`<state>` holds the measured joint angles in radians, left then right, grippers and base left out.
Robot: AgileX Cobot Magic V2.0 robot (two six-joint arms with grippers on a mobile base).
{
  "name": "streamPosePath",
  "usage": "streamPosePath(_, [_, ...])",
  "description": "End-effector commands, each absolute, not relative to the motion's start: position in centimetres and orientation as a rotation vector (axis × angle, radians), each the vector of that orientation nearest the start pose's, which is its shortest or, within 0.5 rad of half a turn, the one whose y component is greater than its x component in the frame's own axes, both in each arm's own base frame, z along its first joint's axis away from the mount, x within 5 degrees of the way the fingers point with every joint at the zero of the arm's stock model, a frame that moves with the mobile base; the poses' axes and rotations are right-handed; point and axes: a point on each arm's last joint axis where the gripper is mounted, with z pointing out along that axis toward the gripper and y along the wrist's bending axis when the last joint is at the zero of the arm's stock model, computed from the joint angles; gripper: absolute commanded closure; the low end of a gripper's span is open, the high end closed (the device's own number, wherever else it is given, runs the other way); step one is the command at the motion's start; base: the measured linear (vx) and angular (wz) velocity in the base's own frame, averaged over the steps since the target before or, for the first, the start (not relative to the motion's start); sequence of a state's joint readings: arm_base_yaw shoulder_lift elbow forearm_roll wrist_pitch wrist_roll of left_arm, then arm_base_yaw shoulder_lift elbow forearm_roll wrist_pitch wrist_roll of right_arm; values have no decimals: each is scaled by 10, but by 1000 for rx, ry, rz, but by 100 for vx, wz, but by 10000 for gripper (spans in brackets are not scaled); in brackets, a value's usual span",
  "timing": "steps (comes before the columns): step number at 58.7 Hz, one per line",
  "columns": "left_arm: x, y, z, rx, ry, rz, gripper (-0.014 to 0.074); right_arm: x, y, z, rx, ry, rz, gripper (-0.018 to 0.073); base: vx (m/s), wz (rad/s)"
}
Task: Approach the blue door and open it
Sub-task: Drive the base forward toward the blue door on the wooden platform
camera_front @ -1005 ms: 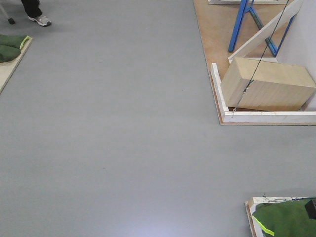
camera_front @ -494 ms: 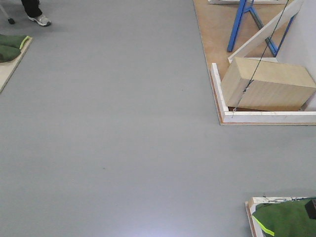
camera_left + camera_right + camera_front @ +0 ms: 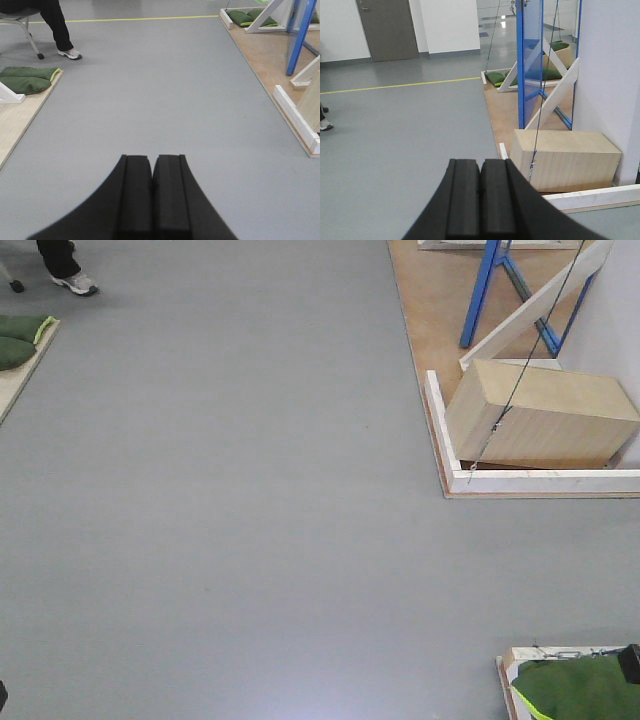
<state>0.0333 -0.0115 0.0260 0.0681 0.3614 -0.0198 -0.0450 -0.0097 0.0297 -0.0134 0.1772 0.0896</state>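
The blue door [image 3: 531,60] was cut off at its top in the right wrist view. Its glossy face was see-through, and no handle or lock could be made out. The front-facing view caught only its lower blue parts at the far right edge. A person [image 3: 56,22] on a chair [image 3: 20,13] at the far left showed only from the legs down. A thin cord [image 3: 532,165] rose from the pale wooden box [image 3: 565,157] and ran out of the picture, its upper end unseen.

The right gripper [image 3: 480,167] was clenched, its black pads pressed together with nothing between them. The door stood upright far ahead and a little to the right of it, well apart, beyond the box. The left gripper [image 3: 151,165] was likewise closed on nothing. From there the door appeared only as a blue strip at the far right, well apart across the grey floor [image 3: 220,490].

The door stood on a plywood platform [image 3: 430,310], with white diagonal braces [image 3: 554,92] beside it. A low white kerb [image 3: 550,480] bordered the platform's near corner, and the box lay inside that corner, close against it. At the near right a white-edged board [image 3: 505,672] held a green bag [image 3: 580,685], both cut by the frame. At the far left more green bags [image 3: 27,80] lay on a wooden board [image 3: 20,125].
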Motion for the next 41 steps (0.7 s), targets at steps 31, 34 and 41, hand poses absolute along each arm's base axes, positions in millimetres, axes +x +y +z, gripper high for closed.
streamPosePath(31, [53,3,188,-8,1732,65,524,56,-3,196,86,1575,17,551,7,-6])
streamPosePath(34, [53,3,188,-8,1732,65,524,56,-3,196,86,1575,17,551,5,2])
streamPosePath(41, [53,3,188,-8,1732,65,524,56,-3,196,86,1575,17,551,5,4])
